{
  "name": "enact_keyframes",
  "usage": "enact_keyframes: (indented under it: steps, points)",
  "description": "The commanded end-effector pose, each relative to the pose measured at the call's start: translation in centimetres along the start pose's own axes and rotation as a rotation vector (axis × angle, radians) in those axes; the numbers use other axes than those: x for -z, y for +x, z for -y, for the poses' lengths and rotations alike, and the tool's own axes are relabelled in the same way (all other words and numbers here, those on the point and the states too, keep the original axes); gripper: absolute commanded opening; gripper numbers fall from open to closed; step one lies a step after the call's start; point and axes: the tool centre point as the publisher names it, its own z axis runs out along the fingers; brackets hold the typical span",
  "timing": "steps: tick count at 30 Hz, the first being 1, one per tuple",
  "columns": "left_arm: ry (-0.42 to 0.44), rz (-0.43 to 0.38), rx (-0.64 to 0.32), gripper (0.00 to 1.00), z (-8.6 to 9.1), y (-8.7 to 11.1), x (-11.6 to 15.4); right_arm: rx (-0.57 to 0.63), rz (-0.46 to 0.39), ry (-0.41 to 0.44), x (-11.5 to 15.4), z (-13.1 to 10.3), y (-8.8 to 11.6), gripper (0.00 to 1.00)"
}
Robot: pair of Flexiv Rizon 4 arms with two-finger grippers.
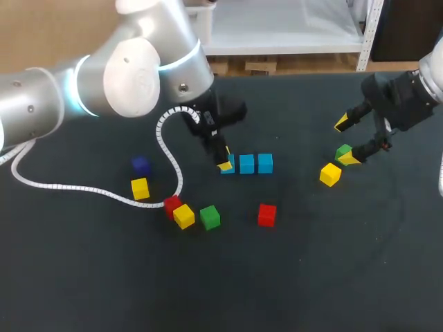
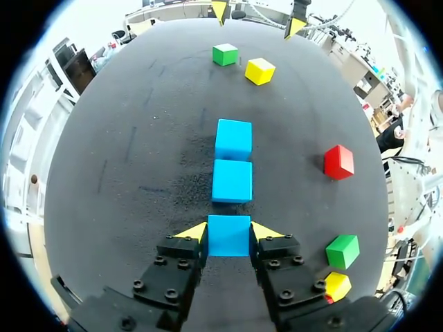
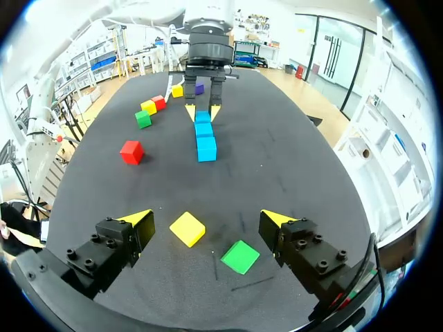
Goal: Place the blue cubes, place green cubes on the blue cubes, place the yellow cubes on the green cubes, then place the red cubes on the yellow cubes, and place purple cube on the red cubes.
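Observation:
Three blue cubes lie in a row on the dark table. My left gripper [image 2: 229,232] is shut on the nearest one [image 2: 229,235], the row's left end in the head view [image 1: 227,167]. The other two blue cubes [image 1: 246,164] [image 1: 264,163] continue the line ahead of its fingers. At the right, my right gripper [image 3: 208,219] hangs open above a yellow cube [image 3: 187,229] and a green cube [image 3: 239,256], touching neither. In the head view that gripper [image 1: 346,140] sits over the green cube [image 1: 343,150], with the yellow cube [image 1: 330,174] beside it.
A red cube [image 1: 266,214] lies alone in front of the blue row. Further left sit a green cube [image 1: 210,217], a yellow cube [image 1: 183,216] and a red cube [image 1: 172,205] close together. Beyond them are another yellow cube [image 1: 140,188] and the purple cube [image 1: 141,164]. A white cable [image 1: 166,149] trails across the table.

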Motion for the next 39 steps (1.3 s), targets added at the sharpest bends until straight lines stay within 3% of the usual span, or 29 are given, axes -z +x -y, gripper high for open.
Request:
enact_keyframes:
  steps: [1, 12, 14, 18, 23, 25, 27, 31, 39]
  points:
    - [0.008, -0.001, -0.003, 0.00, -0.22, 0.00, -0.01, 0.001, 0.003, -0.001, -0.03, 0.07, 0.05, 1.00]
    - [0.015, 0.000, 0.000, 0.00, -0.08, 0.14, -0.10, 0.001, 0.003, -0.001, -0.03, 0.07, 0.05, 1.00]
    - [0.014, 0.001, 0.000, 0.04, -0.09, 0.14, -0.10, 0.001, 0.003, -0.001, -0.03, 0.07, 0.05, 1.00]
    - [0.019, 0.000, 0.001, 0.42, -0.14, 0.16, -0.12, 0.001, 0.003, -0.001, -0.03, 0.07, 0.05, 1.00]
    - [0.029, -0.003, 0.003, 0.49, -0.15, 0.17, -0.25, 0.001, 0.003, -0.001, -0.03, 0.07, 0.05, 1.00]
    - [0.031, -0.002, 0.003, 0.58, -0.14, 0.17, -0.26, 0.001, 0.003, -0.001, -0.03, 0.07, 0.05, 1.00]
    - [0.031, -0.002, 0.003, 0.60, -0.13, 0.17, -0.27, 0.001, 0.003, -0.001, -0.03, 0.07, 0.05, 1.00]
    - [0.031, 0.000, 0.004, 0.50, -0.13, 0.16, -0.28, 0.001, 0.003, -0.001, -0.03, 0.07, 0.05, 1.00]
    - [0.026, 0.007, 0.000, 0.51, -0.65, -0.44, -0.25, 0.001, 0.003, -0.001, -0.03, 0.07, 0.05, 1.00]
